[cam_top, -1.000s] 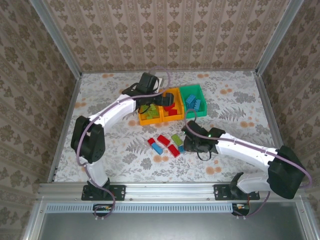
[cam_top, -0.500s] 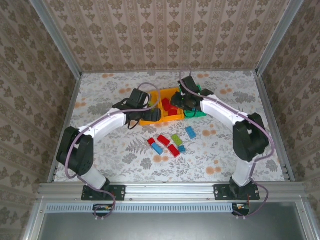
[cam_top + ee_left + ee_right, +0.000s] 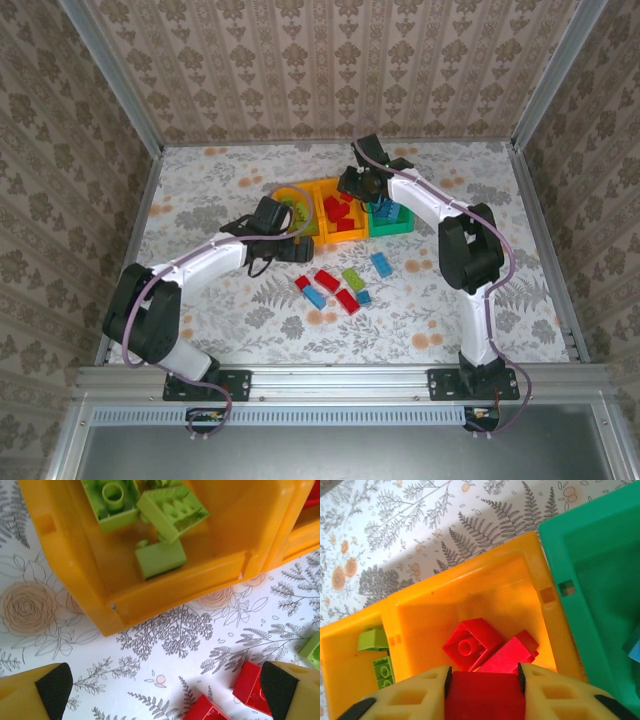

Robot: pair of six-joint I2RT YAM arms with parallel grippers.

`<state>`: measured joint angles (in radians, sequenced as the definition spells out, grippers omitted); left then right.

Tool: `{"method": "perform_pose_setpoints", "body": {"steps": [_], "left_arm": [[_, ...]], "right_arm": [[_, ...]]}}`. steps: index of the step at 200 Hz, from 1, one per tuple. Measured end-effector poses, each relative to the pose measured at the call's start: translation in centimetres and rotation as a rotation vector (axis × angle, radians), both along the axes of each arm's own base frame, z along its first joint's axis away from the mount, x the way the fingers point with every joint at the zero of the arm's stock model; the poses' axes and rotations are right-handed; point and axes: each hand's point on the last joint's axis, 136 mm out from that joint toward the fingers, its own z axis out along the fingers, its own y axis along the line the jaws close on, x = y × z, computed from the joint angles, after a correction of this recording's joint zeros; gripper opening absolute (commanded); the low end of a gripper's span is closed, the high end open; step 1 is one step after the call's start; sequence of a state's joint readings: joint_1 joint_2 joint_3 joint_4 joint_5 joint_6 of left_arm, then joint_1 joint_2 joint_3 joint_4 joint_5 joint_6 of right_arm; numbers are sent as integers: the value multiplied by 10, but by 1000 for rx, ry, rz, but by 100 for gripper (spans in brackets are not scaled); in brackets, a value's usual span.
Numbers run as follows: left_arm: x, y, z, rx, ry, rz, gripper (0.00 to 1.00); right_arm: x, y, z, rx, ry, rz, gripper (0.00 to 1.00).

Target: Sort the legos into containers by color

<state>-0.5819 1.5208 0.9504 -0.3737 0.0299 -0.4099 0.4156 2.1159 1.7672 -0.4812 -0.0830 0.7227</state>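
Observation:
My right gripper is shut on a red lego, held above the middle orange container, which has red legos inside. From above, that gripper hangs over this container. The left orange container holds lime legos. My left gripper is open just in front of it, over bare table, with two red legos by its right finger. The green container holds blue legos. Several loose red, blue and lime legos lie in front of the containers.
A single blue lego lies apart, in front of the green container. The table is floral-patterned and walled on three sides, with open surface left and right of the containers and near the front rail.
My left gripper has drawn back from the left orange container toward the loose legos. My right arm has swung from the table up over the middle orange container, carrying a red lego.

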Motion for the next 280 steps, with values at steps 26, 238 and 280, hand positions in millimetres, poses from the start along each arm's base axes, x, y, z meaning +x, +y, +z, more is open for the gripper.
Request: {"method": "perform_pose_setpoints", "body": {"steps": [26,238,280], "left_arm": [[-4,0,-1,0,2,-6,100],[-61,13,-23,17,104,-10,98],[-61,43,-41,19,165,110,98]], "right_arm": [[-2,0,-2,-11,6,12,60],[-155,15,-24,-247,-36,504,77],[-200,56,-34,-325,-76,753,76]]}}
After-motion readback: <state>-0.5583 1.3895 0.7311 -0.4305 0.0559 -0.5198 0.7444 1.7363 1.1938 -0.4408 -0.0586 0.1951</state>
